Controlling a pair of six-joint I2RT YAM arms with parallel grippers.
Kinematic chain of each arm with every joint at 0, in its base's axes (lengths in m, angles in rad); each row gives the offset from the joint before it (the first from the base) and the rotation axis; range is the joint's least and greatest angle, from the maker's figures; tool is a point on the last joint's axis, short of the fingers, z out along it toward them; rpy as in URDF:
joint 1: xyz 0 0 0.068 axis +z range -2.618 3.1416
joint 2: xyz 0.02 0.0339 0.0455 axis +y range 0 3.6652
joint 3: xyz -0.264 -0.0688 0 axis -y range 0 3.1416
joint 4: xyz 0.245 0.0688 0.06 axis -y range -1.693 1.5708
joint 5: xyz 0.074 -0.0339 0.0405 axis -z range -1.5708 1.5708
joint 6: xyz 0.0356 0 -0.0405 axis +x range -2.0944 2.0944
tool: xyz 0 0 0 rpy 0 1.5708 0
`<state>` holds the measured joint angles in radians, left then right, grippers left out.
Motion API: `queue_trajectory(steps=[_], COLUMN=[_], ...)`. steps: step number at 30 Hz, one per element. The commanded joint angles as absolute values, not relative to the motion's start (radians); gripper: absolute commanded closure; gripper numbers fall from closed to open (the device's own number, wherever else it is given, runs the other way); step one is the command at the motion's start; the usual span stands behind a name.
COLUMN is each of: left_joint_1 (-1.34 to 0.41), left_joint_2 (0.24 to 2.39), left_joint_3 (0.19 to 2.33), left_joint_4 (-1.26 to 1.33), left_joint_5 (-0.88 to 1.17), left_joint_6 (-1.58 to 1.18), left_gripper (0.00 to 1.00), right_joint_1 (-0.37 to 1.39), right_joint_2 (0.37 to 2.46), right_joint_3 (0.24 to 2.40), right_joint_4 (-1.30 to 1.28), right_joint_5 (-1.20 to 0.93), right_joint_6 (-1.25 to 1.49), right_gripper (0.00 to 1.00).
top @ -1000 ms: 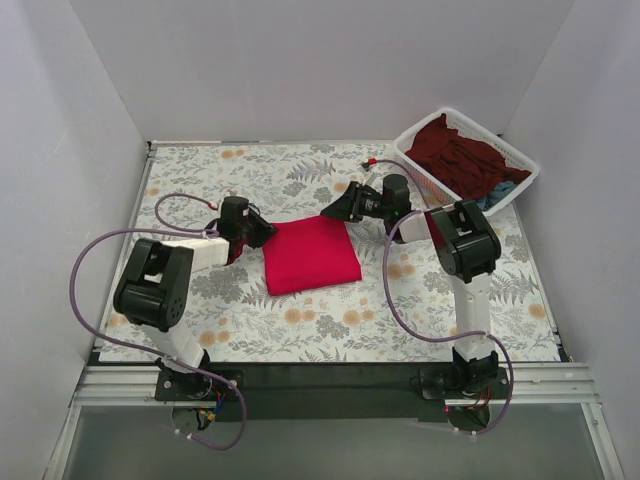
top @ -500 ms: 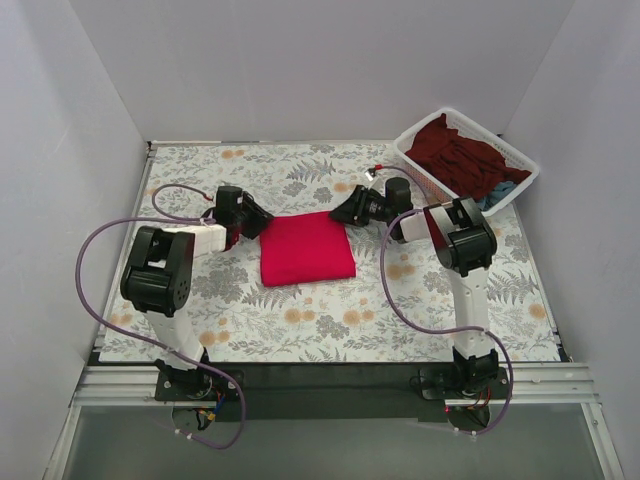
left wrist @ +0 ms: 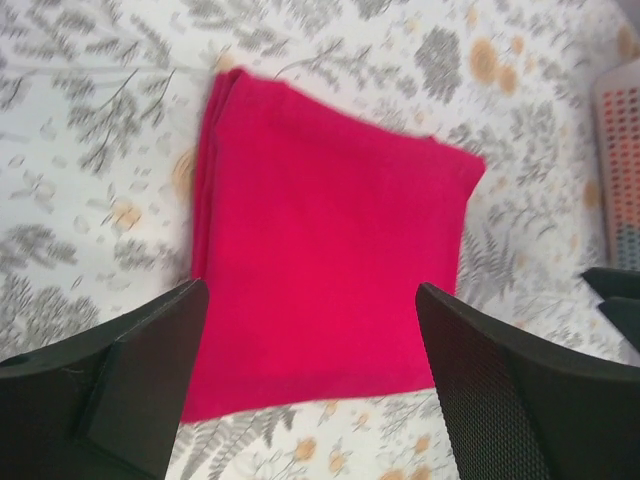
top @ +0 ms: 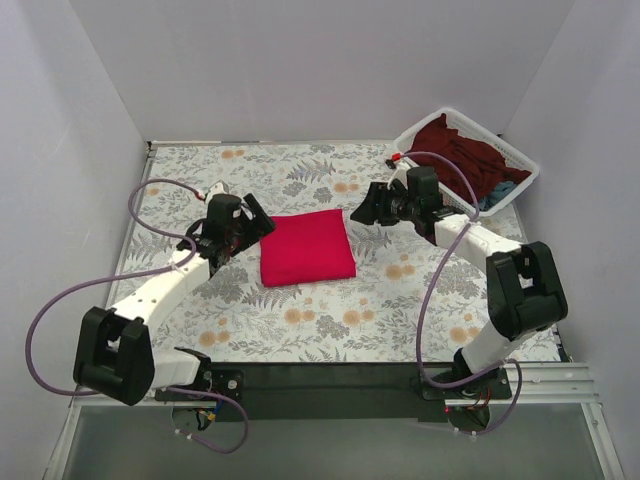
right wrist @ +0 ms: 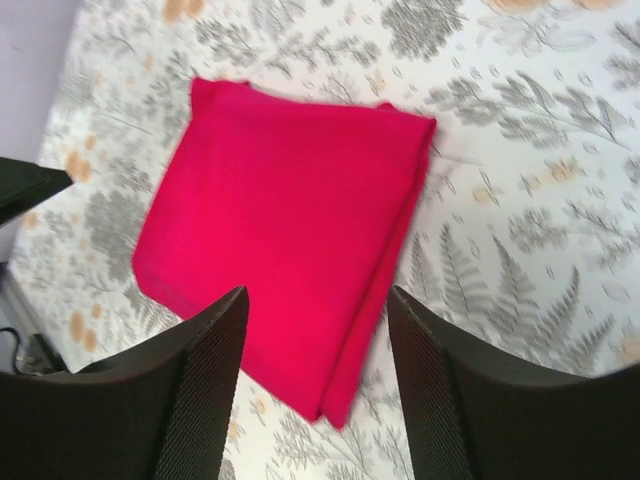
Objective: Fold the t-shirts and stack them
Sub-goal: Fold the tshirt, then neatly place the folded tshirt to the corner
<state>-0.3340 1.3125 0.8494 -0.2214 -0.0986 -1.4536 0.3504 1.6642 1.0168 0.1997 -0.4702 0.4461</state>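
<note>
A bright red t-shirt [top: 307,248] lies folded into a flat square on the flowered table cover. My left gripper [top: 258,222] hovers at its left edge and my right gripper [top: 362,208] at its far right corner. Both are open and hold nothing. The left wrist view looks down on the red t-shirt [left wrist: 330,240], with the left gripper [left wrist: 312,290] spread wide above its near edge. In the right wrist view the red t-shirt [right wrist: 285,210] shows its layered fold edge, and the right gripper [right wrist: 317,295] stands apart over its near corner. A dark maroon t-shirt [top: 455,150] and a teal one [top: 497,195] lie in the basket.
The white mesh basket [top: 425,120] sits tilted at the back right corner, and its side [left wrist: 620,140] shows at the right of the left wrist view. White walls enclose the table on three sides. Purple cables loop beside both arms.
Both grippers opened and let go of the red t-shirt, which now lies flat. Both arms stretched out higher over the table, and the right gripper drew back a little to the right.
</note>
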Motion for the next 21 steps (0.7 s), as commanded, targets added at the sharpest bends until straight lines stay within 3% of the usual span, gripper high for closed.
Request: queue_trajectory(steps=[1,5,21], left_joint_1=[-0.36,-0.367,-0.37], left_joint_2=[1.253,1.227,1.466], left_joint_3=[0.767,0.727,0.819], left_joint_4=[-0.397,-0.405,-0.356], left_joint_5=[-0.163,-0.135,-0.11], left_joint_6=[-1.413,-1.414,-1.416], left_gripper=[0.15,0.15,0.24], right_joint_1=[0.367,0.38,0.388], right_joint_2=[1.554,1.45,1.177], right_joint_3=[0.977,0.913,0.686], right_joint_4=[-0.114,-0.182,-0.268], right_joint_5=[-0.336,-0.31,-0.294], right_joint_6=[0.275,0.236,0.195], right_gripper=[0.35,0.29,0.27])
